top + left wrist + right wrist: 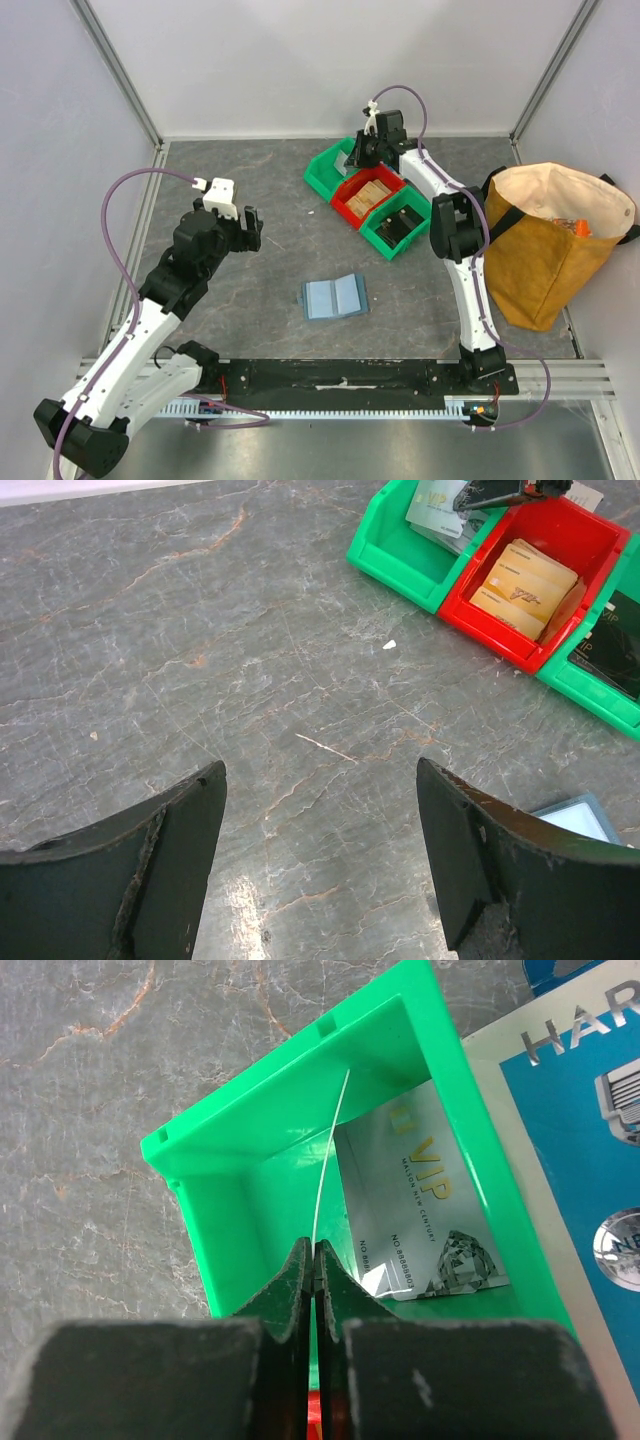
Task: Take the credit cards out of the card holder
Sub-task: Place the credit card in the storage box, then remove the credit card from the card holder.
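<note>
Right pincer is clamped on a credit card edge-on over the green bin; release low, beside the VIP card. Your left pincer hangs apart.

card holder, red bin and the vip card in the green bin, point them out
card holder (335, 297): top external view, middle of its open face
red bin (490, 638): left wrist view, its near outer wall
vip card (420, 1210): right wrist view, middle of its face

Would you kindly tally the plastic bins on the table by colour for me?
Green bins: 2
Red bins: 1
Total: 3
</note>
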`<action>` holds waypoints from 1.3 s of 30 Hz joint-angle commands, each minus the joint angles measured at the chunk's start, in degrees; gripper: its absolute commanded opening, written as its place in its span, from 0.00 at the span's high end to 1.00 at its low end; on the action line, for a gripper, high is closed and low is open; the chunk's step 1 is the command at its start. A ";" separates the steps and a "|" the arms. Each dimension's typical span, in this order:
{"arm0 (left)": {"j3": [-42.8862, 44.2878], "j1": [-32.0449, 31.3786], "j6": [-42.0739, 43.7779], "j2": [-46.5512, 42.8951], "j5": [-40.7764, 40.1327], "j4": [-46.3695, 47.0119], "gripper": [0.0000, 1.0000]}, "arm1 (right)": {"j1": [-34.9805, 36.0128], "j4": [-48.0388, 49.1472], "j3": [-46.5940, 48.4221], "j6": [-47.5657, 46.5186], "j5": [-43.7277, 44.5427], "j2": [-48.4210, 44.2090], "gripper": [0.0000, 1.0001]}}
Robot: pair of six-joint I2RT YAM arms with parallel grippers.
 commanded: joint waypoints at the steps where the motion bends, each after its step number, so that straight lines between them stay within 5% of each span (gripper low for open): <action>1: -0.07 0.36 -1.43 -0.65 -0.91 2.85 0.18 | -0.93 3.79 0.68 0.69 1.26 0.06 0.93; 9: -0.16 0.36 -1.52 -0.47 -0.30 2.85 0.18 | -1.98 5.55 -0.03 -0.10 3.19 -1.08 0.61; 16: 0.02 0.36 -2.13 0.23 1.20 2.50 0.18 | -2.51 5.64 -6.51 -1.86 7.14 -10.91 0.45; 30: -1.20 -0.08 -18.38 6.21 24.04 -2.24 0.10 | 6.96 7.57 -44.30 -5.99 11.45 -50.89 0.27; 39: -12.89 -6.23 -28.75 8.76 24.67 3.54 0.10 | 23.04 9.77 -65.84 -2.65 18.13 -64.71 0.25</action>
